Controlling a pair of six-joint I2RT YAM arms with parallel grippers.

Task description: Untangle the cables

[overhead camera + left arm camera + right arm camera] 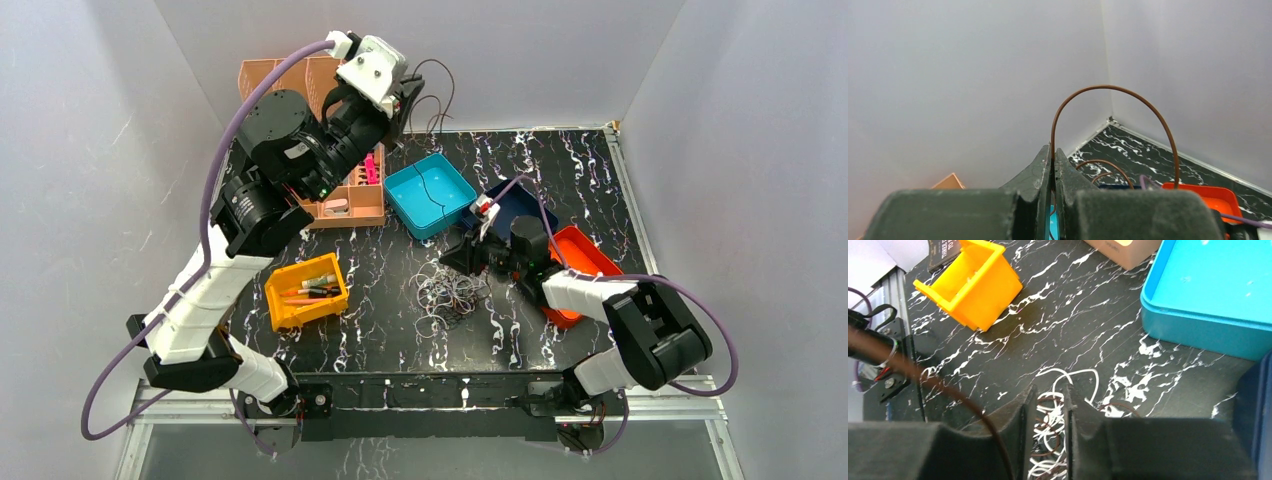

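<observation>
One brown cable (1113, 88) clamped in left fingers (1040, 172), right fingers (1013, 412) slightly apart over cable tangle (445, 293)

Marbled table (380, 330), cables (447, 295), yellow bin (300, 318)

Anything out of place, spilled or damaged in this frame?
Nothing looks spilled. One oddity: the left gripper holds a brown cable high by the back wall, looping in the air, far from the tangle at the right gripper. A dark line crosses the teal tray; crack or wire, unclear.
</observation>
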